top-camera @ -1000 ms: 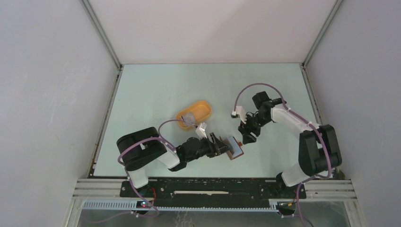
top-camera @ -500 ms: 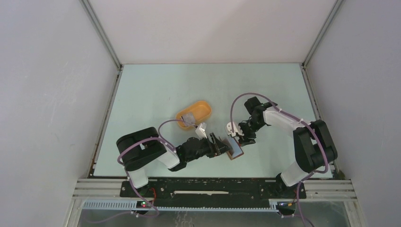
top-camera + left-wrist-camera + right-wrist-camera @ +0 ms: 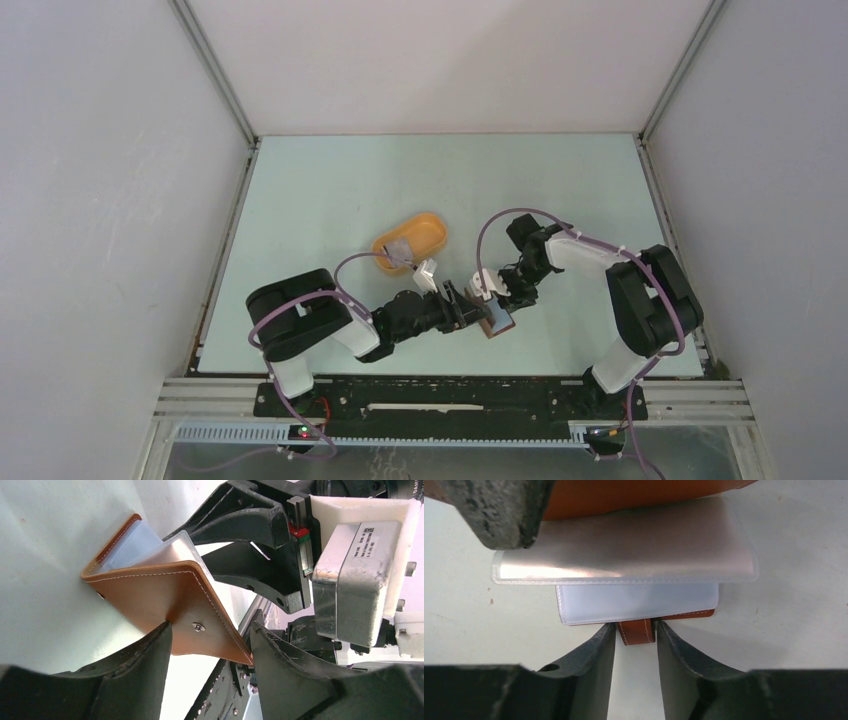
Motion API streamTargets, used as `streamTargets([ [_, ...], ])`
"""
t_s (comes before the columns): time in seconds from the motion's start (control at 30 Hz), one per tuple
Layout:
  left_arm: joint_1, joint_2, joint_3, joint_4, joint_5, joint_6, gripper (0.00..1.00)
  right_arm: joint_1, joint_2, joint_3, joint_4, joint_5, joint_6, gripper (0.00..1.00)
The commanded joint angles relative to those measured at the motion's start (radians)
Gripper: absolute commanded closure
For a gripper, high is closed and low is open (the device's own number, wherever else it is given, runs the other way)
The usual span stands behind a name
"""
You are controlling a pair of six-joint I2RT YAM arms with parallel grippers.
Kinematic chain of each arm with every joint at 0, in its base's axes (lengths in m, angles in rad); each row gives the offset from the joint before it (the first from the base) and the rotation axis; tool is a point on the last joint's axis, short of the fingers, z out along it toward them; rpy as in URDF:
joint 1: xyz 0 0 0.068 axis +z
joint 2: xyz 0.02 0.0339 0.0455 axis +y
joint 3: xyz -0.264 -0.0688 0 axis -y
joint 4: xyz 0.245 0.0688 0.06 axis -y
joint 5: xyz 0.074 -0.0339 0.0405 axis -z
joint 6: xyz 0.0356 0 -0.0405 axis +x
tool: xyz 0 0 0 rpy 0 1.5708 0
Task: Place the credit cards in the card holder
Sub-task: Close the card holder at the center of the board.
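The card holder (image 3: 499, 321), a reddish-brown wallet, stands open on the table near the front. My left gripper (image 3: 467, 308) grips its snap flap (image 3: 200, 630) between wide-set fingers in the left wrist view (image 3: 211, 626). My right gripper (image 3: 499, 294) is at the wallet's far edge. In the right wrist view (image 3: 635, 626) its fingers are closed narrowly on the brown strap tab (image 3: 639, 632), below the pale inner face (image 3: 634, 602) and a clear sleeve (image 3: 624, 560). Grey credit cards (image 3: 398, 247) lie in the orange tray. Neither gripper holds a card.
The orange-yellow oval tray (image 3: 432, 219) sits just behind the left gripper. White enclosure walls and metal rails border the pale green table (image 3: 330, 200). The black base rail (image 3: 450, 395) runs along the near edge.
My right gripper has moved left and nearer, from beside the wallet to its edge, and now closes on the strap tab. The left gripper and wallet have stayed put.
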Motion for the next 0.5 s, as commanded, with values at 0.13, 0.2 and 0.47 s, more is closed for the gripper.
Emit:
streamTargets([
  [0.13,0.007,0.002,-0.028,0.055,-0.001,0.014,0.37,-0.012,-0.067,-0.031,0.014,-0.072,-0.025,0.61],
  [0.2,0.007,0.004,-0.029,0.054,-0.001,0.015,0.37,-0.029,-0.092,-0.041,0.013,-0.100,-0.038,0.63],
  [0.47,0.007,0.019,-0.008,0.031,0.004,0.013,0.42,-0.071,-0.167,-0.088,-0.014,-0.174,-0.112,0.64],
])
